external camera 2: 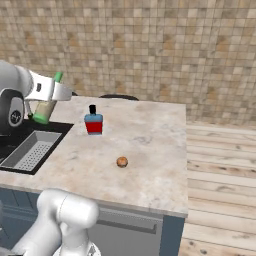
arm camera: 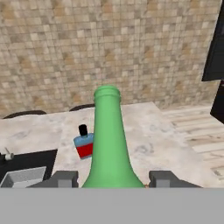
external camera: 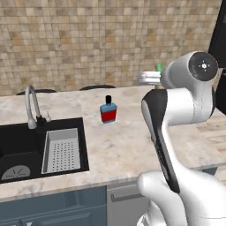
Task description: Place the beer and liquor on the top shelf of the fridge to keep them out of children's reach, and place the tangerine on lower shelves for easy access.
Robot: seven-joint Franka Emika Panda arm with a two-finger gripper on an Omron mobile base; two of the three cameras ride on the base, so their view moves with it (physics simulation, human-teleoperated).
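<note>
The tangerine (external camera 2: 122,161) is sitting nearest on the marble counter (external camera 2: 150,145), with the liquor (external camera 2: 93,122) standing farther back to its left. Left again, in front of the counter, the gripper (arm camera: 113,178) is clamping the beer (arm camera: 109,144), fingers (arm camera: 162,178) pressing either side

The slim green glass bottle with a tan label (external camera 2: 46,106) hangs tilted at the right base view's left edge. The squat blue-and-red bottle with a black cap (external camera 2: 93,121) stands upright left of centre. The small orange fruit (external camera 2: 122,161) lies near centre.
</note>
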